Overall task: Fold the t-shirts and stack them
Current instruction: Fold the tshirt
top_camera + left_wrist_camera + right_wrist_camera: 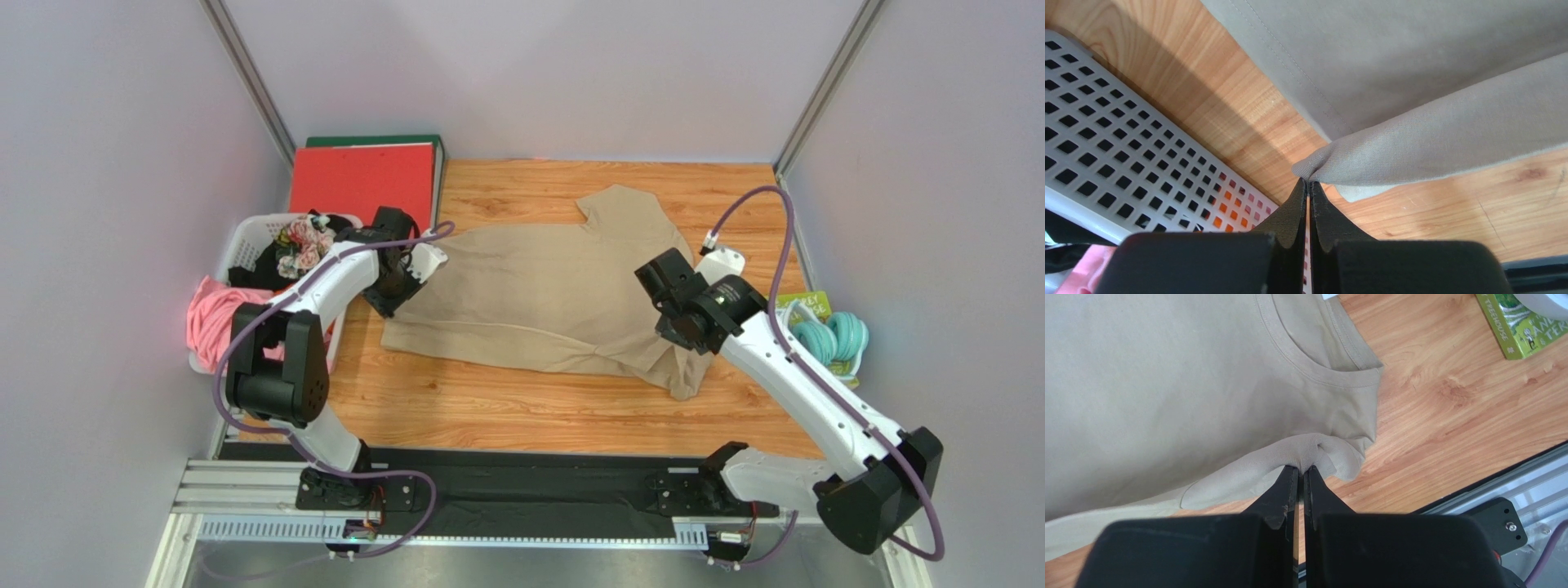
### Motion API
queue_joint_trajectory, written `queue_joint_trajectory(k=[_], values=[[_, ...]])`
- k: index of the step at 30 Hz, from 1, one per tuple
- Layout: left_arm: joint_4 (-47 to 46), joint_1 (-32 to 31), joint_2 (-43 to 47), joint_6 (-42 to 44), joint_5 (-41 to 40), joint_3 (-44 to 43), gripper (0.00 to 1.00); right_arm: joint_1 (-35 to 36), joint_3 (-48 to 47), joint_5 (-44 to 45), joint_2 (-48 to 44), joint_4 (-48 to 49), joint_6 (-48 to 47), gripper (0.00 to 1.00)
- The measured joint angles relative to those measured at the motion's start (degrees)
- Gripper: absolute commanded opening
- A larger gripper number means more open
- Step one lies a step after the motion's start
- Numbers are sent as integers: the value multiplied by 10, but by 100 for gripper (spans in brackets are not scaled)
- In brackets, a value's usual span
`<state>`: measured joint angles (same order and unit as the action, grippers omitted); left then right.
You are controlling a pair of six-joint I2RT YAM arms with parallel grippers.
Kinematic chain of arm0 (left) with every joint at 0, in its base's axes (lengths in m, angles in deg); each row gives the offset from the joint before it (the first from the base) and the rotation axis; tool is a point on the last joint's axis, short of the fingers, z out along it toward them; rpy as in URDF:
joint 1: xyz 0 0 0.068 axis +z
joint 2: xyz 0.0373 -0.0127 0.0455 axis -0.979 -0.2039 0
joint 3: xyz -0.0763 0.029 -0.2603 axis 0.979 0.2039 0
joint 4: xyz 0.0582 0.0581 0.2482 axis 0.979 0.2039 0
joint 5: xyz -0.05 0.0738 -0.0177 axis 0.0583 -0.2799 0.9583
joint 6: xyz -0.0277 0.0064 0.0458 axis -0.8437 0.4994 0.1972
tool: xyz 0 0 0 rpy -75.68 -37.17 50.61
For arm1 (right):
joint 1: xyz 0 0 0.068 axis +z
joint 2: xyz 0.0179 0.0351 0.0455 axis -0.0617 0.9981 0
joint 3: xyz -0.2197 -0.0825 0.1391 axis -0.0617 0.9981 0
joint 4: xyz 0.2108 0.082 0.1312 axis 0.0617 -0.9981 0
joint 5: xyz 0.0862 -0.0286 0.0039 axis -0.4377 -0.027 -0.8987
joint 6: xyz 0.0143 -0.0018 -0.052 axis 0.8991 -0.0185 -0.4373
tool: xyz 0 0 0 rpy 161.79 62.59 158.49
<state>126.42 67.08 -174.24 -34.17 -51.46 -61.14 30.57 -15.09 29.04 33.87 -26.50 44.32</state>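
While in both grippers (1308,182) (1301,470), t-shirt (540,288) on table (552,410)

A white perforated basket (1112,159) sits just left of my left pincer (1308,184), a red folder (364,180) beyond it. Right of my right pincer (1301,470), a green book (1519,329) lies on the wooden table (1444,410).

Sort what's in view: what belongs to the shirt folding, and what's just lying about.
Job: tan t-shirt; left gripper and right gripper, both pinching it; possibly the white basket of clothes.
Lying about: red folder; green book; teal item.
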Motion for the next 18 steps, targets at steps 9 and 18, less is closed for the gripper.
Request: queue_joint_trajectory(k=[9, 18], values=[[-25, 0, -31, 5, -23, -5, 0, -45, -67, -9, 92, 75, -66, 0], [-40, 0, -53, 9, -37, -8, 0, -77, -109, -21, 212, 141, -115, 0]])
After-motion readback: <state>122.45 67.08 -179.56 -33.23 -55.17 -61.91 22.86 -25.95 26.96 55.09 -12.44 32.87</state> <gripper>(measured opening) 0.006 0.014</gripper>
